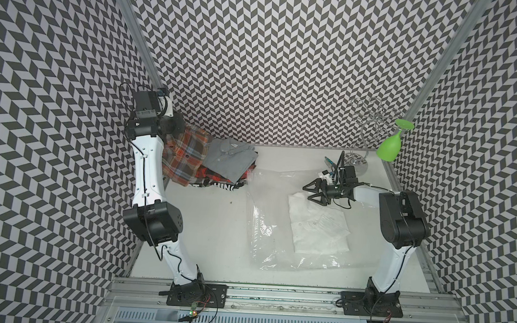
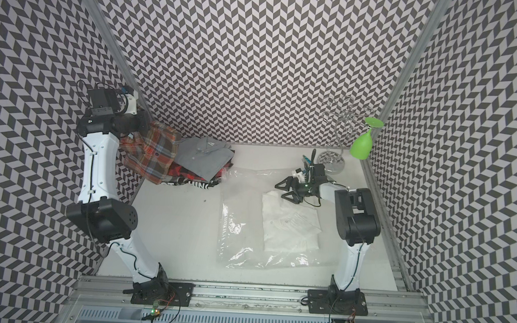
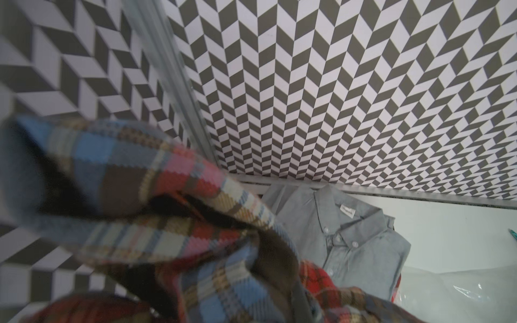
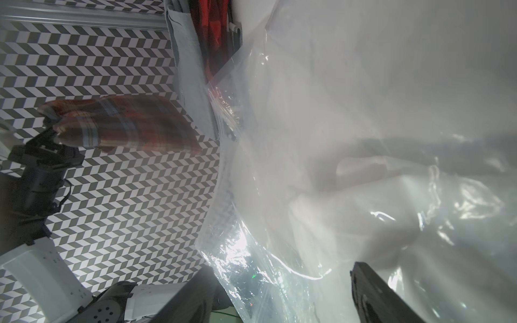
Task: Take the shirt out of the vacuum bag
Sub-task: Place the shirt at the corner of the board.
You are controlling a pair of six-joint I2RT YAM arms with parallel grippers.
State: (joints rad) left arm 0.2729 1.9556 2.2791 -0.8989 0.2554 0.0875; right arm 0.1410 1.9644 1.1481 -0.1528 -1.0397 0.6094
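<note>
Gaping right gripper (image 1: 306,193) hovers over vacuum bag (image 1: 266,229); left gripper (image 4: 53,129) clamps plaid shirt (image 1: 184,155).

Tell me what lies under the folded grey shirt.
Under the grey shirt a red checked cloth and a black cloth with white letters stick out at its near edge. Whether anything else lies beneath is covered.

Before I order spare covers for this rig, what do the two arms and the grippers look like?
The left arm and right arm match: white moulded link shells joined by bulky black joint housings, with thin black cables running along them. The right gripper is black, with triangular open-framed jaws. The left gripper, black too, is mostly hidden.
</note>
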